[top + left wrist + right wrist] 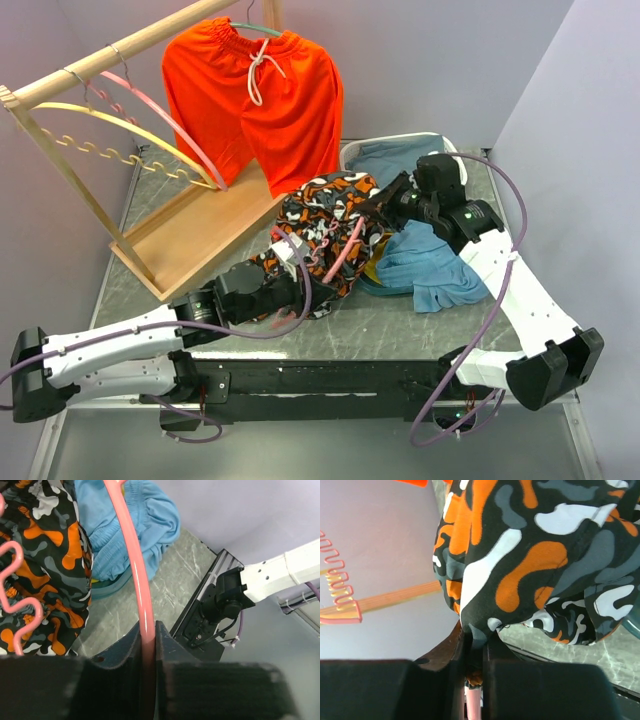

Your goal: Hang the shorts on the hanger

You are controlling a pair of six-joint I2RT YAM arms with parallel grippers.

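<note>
Grey marbled desk under lavender walls: from above, a wooden rack stands at the far left corner with plain orange shorts hung on it. The shorts, camouflage-printed, sit bunched mid-desk between both arms. The left fingers reach in from the near left edge and the right fingers from the right, probably so one steadies the hanger while the other draws fabric over it. A white tub at the far right corner holds a blue garment; a blue cloth spills on the desk just beside the shorts. From the left wrist, those fingers are loosely around the pink hanger's curved arm, its wavy bar lying against the print. From the right wrist, the fingers are pinched together on a fold of the shorts' edge, holding it raised; a sliver of pink below suggests the fold sits right at the hanger.
</note>
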